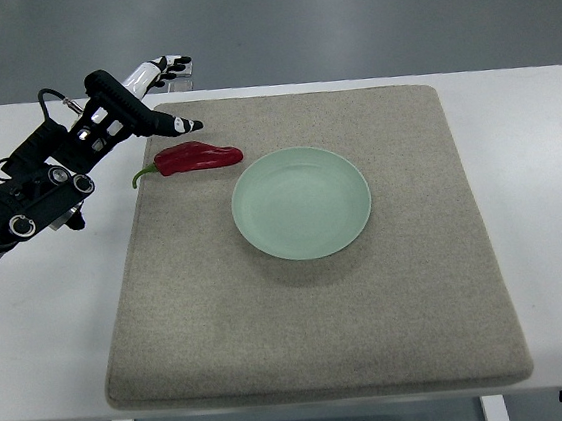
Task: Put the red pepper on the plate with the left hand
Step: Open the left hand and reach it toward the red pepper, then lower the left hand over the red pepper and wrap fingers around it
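The left hand (149, 102), fingers spread and empty, hovered beyond the red pepper (198, 158); a glancing touch might roll it away from the plate (301, 202).

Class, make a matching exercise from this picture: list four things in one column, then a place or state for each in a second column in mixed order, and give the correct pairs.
Things:
1. red pepper
2. plate
3. left hand
4. mat

Places or states:
A. pale green, bare, near the middle of the mat
B. beige, spread over the white table
C. lying on the mat to the left of the plate, green stem pointing left
D. over the mat's far left corner, fingers extended, holding nothing

Pairs: 1-C, 2-A, 3-D, 4-B
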Action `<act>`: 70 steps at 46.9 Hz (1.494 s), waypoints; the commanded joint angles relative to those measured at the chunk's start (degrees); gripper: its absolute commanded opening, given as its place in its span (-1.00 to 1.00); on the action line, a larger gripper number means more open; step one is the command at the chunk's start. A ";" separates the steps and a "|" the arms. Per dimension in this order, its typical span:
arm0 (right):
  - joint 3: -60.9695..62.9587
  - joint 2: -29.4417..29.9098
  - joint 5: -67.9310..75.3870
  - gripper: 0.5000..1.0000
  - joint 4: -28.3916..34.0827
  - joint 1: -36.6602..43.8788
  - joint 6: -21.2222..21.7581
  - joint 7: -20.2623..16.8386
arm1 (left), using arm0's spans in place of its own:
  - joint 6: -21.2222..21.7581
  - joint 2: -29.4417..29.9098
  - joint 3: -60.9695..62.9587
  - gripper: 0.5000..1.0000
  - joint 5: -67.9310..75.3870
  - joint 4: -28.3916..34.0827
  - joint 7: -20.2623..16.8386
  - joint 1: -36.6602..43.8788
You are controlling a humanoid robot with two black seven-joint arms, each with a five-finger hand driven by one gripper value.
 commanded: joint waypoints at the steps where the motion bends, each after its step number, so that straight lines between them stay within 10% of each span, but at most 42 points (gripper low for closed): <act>1: 0.00 0.00 0.00 0.73 0.00 -0.01 0.00 -0.03 | 0.03 0.66 2.88 0.59 0.07 -0.02 0.03 -0.16; 70: 0.00 0.00 0.00 0.73 0.00 -0.01 0.00 -0.03 | -0.94 10.33 12.73 0.32 2.53 -11.18 0.29 -3.06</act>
